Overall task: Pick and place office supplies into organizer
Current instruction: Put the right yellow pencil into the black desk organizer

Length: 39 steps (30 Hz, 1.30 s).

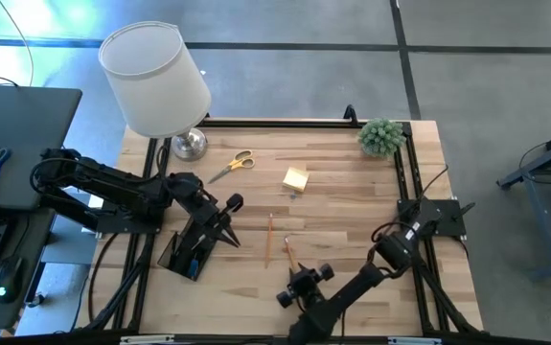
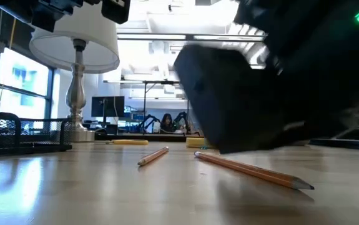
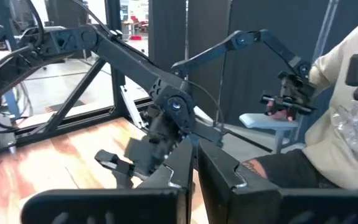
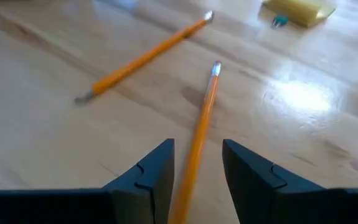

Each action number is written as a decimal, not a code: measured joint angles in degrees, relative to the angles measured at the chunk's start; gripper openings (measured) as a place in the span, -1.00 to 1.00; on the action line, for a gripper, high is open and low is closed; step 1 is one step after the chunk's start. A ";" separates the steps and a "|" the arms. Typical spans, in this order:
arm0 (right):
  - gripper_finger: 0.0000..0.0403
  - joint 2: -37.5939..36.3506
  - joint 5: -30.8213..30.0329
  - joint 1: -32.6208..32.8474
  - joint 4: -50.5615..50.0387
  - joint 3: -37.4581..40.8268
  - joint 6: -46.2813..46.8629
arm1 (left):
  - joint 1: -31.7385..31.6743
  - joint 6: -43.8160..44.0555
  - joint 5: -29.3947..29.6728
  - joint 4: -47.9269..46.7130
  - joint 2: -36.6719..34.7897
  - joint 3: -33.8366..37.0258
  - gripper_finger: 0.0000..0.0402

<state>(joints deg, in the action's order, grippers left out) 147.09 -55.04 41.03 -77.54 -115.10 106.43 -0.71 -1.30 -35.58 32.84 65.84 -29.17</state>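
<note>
The right gripper (image 4: pixel 197 171) is hanging low over the pale wooden tabletop (image 1: pixel 352 192), its jaws standing apart on either side of a wooden pencil with an orange-yellow barrel (image 4: pixel 198 134), not yet clamped on it. A second wooden pencil (image 4: pixel 144 57) is lying near it, apart and at an angle. The yellow sticky-note pad (image 1: pixel 295 178) and the yellow-handled scissors (image 1: pixel 232 165) are sitting farther up the tabletop, and the black mesh organizer tray (image 1: pixel 181 254) is waiting at the left edge. The left gripper (image 1: pixel 229 237) is hovering just beside that tray with its jaws together, holding nothing that can be seen.

The risk, as I judge it: the pencil is round and thin, so jaws closing off-centre could be rolling it aside or pinching it near one end, letting it tip. The left arm parked by the tray could also be crowding the drop.
</note>
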 joint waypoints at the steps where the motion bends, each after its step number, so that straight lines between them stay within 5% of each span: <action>1: -0.36 0.00 1.36 -0.34 0.82 0.07 -1.39 | -0.02 -0.04 0.35 0.02 0.00 0.00 -0.94; 11: -0.40 -0.28 4.34 -1.80 1.43 1.06 -2.30 | -0.02 -0.14 0.72 0.01 0.00 0.00 -0.94; 20: -0.92 -0.28 4.55 -1.92 0.98 1.45 -0.48 | -0.01 2.63 0.72 -2.14 0.02 0.04 -0.94; 24: -0.88 -0.67 3.72 -1.92 -3.05 1.60 2.66 | -0.02 3.11 0.71 -3.09 0.02 0.04 -0.94; 29: -0.94 -6.04 -3.31 -1.92 -12.98 1.81 6.50 | -0.02 3.70 0.71 -3.06 0.02 0.04 -0.94; 39: -0.95 -20.40 -22.48 -1.84 -12.53 3.28 -8.07 | -0.02 6.08 5.77 -2.13 0.02 0.04 -0.94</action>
<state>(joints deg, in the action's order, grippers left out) 126.69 -77.52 39.19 -90.08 -111.82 98.37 -0.73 4.78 -29.81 30.71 65.87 -29.12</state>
